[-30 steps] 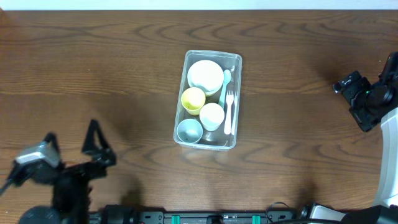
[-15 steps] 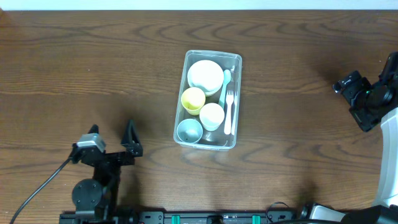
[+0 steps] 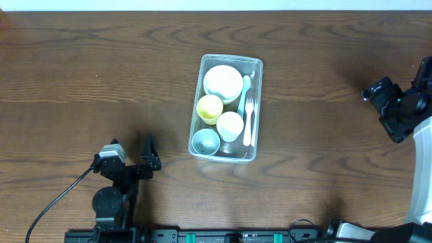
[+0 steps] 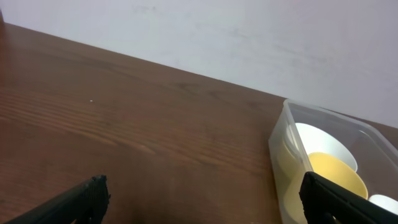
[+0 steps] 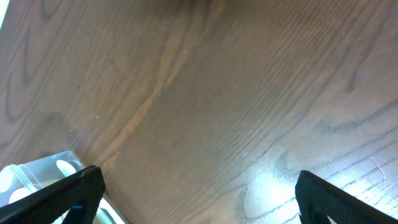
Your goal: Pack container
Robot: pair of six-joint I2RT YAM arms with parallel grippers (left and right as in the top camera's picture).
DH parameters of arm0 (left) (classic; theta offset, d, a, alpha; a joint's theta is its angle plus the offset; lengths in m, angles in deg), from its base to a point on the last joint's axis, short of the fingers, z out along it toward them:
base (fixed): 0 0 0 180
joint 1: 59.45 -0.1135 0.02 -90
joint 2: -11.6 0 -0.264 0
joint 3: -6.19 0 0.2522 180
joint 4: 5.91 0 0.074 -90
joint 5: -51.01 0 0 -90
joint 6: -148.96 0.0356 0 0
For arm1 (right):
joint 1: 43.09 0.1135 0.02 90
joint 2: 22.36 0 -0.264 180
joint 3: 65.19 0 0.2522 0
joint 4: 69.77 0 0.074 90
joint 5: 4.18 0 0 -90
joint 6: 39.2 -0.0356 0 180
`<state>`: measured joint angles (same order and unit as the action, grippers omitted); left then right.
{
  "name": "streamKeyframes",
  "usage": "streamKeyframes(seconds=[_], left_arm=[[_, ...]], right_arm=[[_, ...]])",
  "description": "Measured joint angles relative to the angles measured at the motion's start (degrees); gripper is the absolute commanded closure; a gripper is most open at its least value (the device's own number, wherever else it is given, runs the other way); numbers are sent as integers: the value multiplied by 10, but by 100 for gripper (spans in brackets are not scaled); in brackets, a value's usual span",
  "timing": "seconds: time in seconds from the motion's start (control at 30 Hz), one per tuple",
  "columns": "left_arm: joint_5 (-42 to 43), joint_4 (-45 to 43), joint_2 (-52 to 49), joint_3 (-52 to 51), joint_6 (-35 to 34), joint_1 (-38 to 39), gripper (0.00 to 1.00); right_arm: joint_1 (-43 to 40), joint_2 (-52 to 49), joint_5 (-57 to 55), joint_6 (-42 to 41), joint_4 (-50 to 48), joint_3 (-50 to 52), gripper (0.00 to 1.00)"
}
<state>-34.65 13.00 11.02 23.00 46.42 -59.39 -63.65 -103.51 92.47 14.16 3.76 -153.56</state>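
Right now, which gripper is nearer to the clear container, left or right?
Left. The left gripper sits a short way off the container at its near-left corner, open and apart from it. The right gripper hangs far off near the table edge.

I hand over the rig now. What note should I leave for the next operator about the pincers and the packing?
Left pincer: open, empty, beside the container.
Right pincer: open, empty, at the table's right side.
Container: mid-table, holding white bowl, yellow cup, white cup, blue cup, spoon, fork.
Done: all visible tableware is inside.
Left: probably only parking the arms.
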Motion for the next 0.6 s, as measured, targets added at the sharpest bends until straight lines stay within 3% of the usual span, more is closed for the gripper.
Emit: streamKeyframes(seconds=[0.6], left_arm=[[0, -1, 0, 0, 21, 0, 2]], right_arm=[[0, 0, 0, 0, 0, 0, 1]])
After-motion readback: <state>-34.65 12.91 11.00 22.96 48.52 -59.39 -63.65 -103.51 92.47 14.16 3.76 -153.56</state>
